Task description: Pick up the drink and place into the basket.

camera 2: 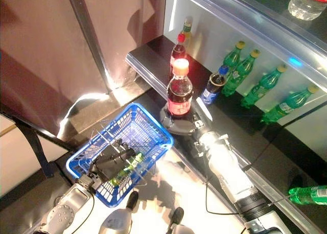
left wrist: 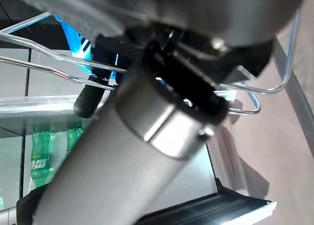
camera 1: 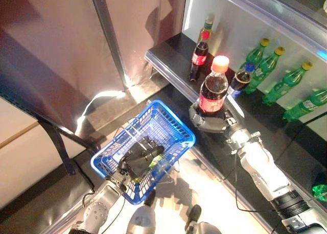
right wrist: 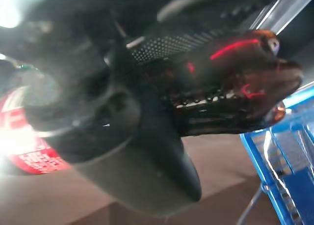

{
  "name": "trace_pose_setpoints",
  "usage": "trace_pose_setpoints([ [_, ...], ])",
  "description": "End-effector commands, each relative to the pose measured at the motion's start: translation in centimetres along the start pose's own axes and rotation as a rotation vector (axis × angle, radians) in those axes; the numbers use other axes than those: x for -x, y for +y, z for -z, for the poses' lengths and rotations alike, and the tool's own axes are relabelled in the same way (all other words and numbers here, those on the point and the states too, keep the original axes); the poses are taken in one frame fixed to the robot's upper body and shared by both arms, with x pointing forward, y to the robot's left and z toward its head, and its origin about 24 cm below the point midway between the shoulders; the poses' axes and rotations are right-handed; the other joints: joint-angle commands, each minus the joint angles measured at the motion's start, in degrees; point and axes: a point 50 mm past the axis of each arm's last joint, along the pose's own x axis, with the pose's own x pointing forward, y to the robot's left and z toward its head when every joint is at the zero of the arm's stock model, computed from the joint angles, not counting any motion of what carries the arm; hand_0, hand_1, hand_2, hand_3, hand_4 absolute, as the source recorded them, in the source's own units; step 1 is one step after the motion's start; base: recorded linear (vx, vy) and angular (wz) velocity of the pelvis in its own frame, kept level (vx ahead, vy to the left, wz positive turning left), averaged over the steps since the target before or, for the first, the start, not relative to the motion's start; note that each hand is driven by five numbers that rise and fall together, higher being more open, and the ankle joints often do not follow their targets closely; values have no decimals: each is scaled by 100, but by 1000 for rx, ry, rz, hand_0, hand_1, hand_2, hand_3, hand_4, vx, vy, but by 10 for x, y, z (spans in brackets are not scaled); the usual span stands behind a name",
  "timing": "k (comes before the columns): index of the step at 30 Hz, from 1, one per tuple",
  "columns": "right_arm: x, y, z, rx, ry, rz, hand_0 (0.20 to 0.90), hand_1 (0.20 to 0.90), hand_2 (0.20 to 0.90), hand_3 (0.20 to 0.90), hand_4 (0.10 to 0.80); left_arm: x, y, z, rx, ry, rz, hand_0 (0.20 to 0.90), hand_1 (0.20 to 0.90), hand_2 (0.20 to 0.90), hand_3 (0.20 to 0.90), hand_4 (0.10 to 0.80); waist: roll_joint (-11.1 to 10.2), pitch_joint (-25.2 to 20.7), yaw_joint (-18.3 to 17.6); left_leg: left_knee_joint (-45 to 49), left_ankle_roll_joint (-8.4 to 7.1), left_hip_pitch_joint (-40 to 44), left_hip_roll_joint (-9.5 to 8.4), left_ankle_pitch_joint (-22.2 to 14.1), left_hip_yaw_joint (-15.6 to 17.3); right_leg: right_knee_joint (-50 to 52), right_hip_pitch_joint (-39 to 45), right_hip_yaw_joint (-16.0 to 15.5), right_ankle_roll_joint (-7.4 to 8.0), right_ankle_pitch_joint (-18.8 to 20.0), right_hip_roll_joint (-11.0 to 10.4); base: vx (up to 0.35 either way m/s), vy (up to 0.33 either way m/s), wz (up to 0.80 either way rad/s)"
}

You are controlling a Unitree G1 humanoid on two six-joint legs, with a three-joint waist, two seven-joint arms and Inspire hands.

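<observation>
On dark shelf (camera 1: 168, 52): bottles (camera 1: 278, 75); R robot hand (camera 1: 208, 121) grips cola bottle (camera 1: 213, 88).

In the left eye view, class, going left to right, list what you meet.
Blue basket with the left hand → dark cola bottle in the right hand → blue-capped bottle → green bottles.
</observation>
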Motion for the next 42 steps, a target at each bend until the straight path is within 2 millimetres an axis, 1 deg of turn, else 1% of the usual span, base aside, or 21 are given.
trace_pose_setpoints([
  [1, -20, 16, -63, -3, -346, -87, 300, 300, 300, 200, 100, -26, -87, -41, -20, -200, 505, 300, 300, 300, 200, 100, -82, -1359, 11, -17, 44, 240, -199, -333, 160, 173, 277, -181, 36, -394, 197, 0, 0, 0],
  [8, -21, 25, -65, -8, -364, -122, 300, 300, 300, 200, 100, -24, -102, -43, -16, -192, 574, 300, 300, 300, 200, 100, -100, -1384, 97, -17, 41, 207, -218, -332, 80, 153, 283, -241, 42, -395, 197, 4, -8, 6],
  [14, -22, 29, -67, -10, -369, -142, 300, 300, 300, 200, 100, -23, -109, -45, -15, -189, 613, 300, 300, 300, 200, 100, -102, -1396, 133, -17, 39, 185, -230, -320, 47, 145, 283, -262, 46, -393, 190, 1, -1, 3],
  [27, -24, 45, -74, -33, -392, -232, 300, 300, 300, 200, 100, -20, -123, -46, -26, -182, 700, 300, 300, 300, 200, 100, -113, -1402, 206, -17, 32, 164, -249, -309, -18, 119, 301, -301, 39, -391, 192, 0, 0, 1],
  [42, -23, 65, -42, -54, -239, -315, 300, 300, 300, 200, 100, -19, -142, -51, -79, -186, 823, 300, 300, 300, 200, 100, -120, -1455, 239, -17, 17, 132, -269, -289, -73, 86, 318, -335, 53, -389, 180, -1, 1, 2],
])
